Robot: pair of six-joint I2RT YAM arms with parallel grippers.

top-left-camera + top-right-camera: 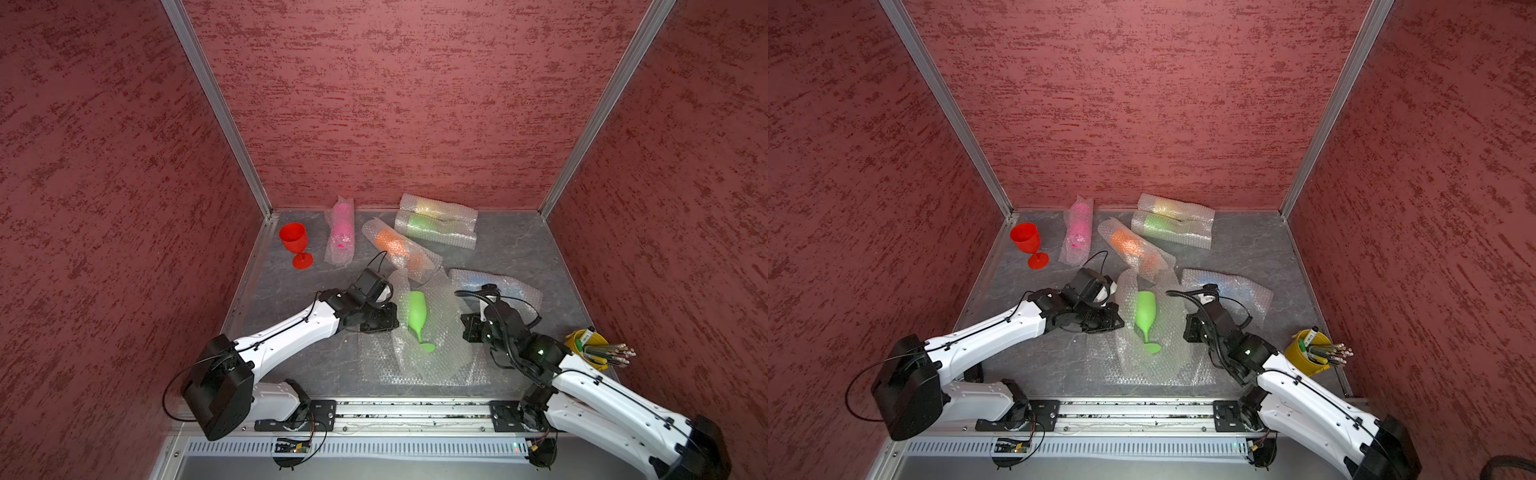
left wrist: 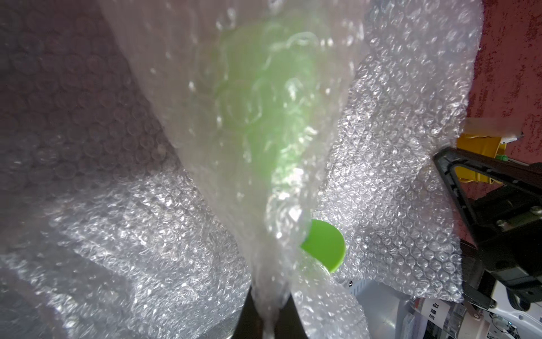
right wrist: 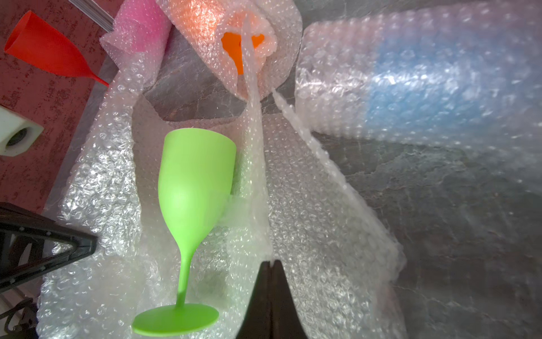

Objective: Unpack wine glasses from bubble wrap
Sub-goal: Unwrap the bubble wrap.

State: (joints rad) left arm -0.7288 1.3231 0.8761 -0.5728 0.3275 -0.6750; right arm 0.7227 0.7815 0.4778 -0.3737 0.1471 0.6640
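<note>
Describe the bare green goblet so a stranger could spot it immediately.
On the grey table, look front and centre, where a sheet of bubble wrap is spread open. The light green goblet lies on its side on that sheet. It is the only goblet lying uncovered: the other green one is sleeved at the back, and the red goblet stands upright.

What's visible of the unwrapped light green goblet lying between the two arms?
The green goblet looks like matte, opaque plastic: a tall tapered bowl, a thin stem and a flat round foot. It lies on its side on opened bubble wrap, rim toward the back wall, foot toward the arms' bases. No damage shows. Neither gripper touches it: the left gripper and the right gripper each pinch a fold of the wrap beside it.
</note>
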